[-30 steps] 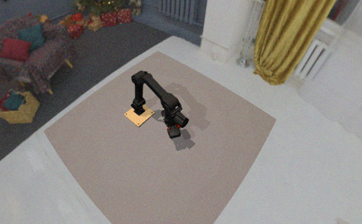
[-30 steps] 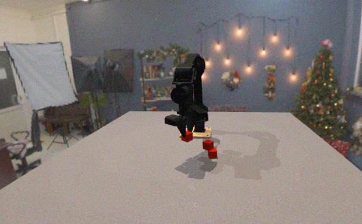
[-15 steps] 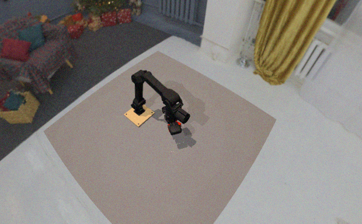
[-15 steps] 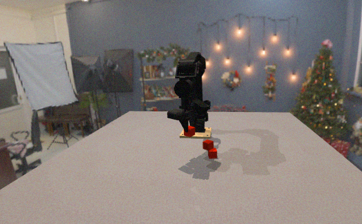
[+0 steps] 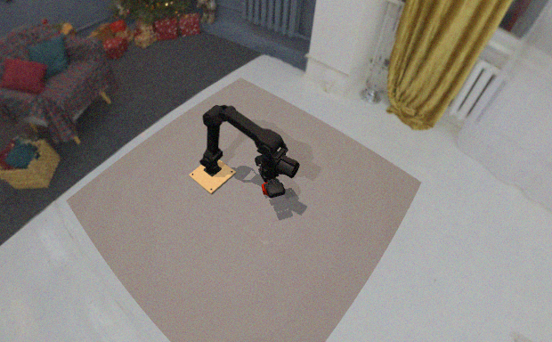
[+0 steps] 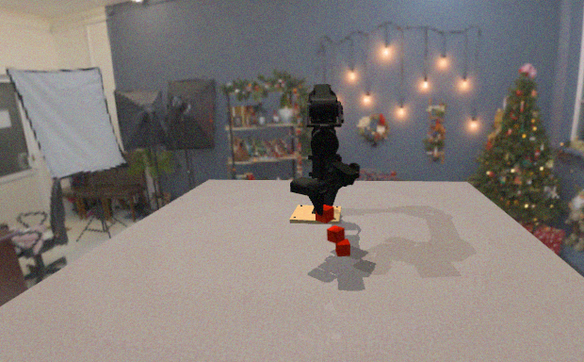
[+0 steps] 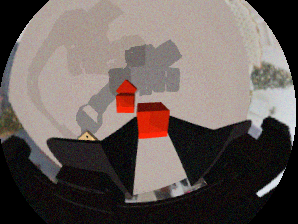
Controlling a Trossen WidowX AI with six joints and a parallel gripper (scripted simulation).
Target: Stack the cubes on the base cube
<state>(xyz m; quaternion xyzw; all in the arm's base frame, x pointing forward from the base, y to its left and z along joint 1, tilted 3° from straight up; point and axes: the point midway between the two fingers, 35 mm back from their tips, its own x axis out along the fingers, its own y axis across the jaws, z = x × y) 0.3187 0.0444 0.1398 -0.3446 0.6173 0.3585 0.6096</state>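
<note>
My gripper (image 7: pixel 151 119) is shut on a red cube (image 6: pixel 325 213) (image 7: pixel 153 121), held in the air. In the exterior view it appears higher than the other two cubes and slightly left of them. The lower red cube (image 6: pixel 343 249) appears to be the base cube on the table. Another red cube (image 6: pixel 335 234) (image 7: pixel 125 103) appears to sit on one top corner of it, and a triangle of the base's top shows behind in the wrist view. In the top view a small red patch (image 5: pixel 264 190) shows beside a black finger; which cube it is, I cannot tell.
The arm's wooden mounting plate (image 5: pixel 212 182) (image 6: pixel 302 215) (image 7: pixel 87 135) lies behind the cubes in the exterior view. The arm's shadow falls on the table around the cubes. The arm hides most of the cubes in the top view.
</note>
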